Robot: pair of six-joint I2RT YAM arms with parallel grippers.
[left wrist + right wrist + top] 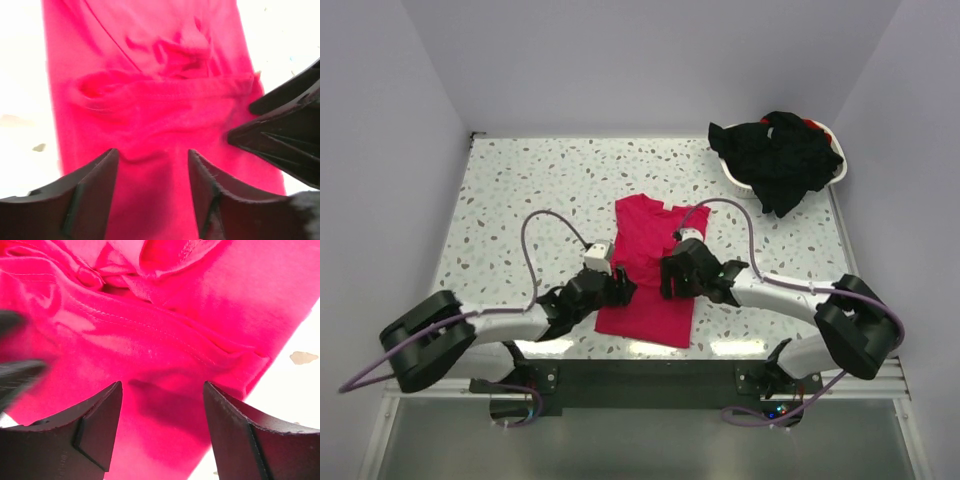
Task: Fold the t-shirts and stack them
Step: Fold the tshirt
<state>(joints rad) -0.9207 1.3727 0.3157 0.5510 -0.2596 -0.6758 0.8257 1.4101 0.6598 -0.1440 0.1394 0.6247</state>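
A: red t-shirt [647,300], where?
B: flat on the speckled table [520,200], centre, between the two arms; folded narrow, long axis running away from the bases; both wrist views show a stitched hem across it with bunched fabric beyond

A: containers?
B: one white basket [837,168] at the far right corner; black t-shirts [782,155] heaped in it; the pile spills over the near rim toward the table

A: grippers?
B: left gripper [152,165] over the shirt's left side, right gripper [162,395] over its right side, facing each other across the middle; both have jaws parted, with only flat red cloth in the gap, nothing pinched; tips low over the fabric; contact cannot be told; the right arm's fingers [280,135] show at the right edge of the left wrist view
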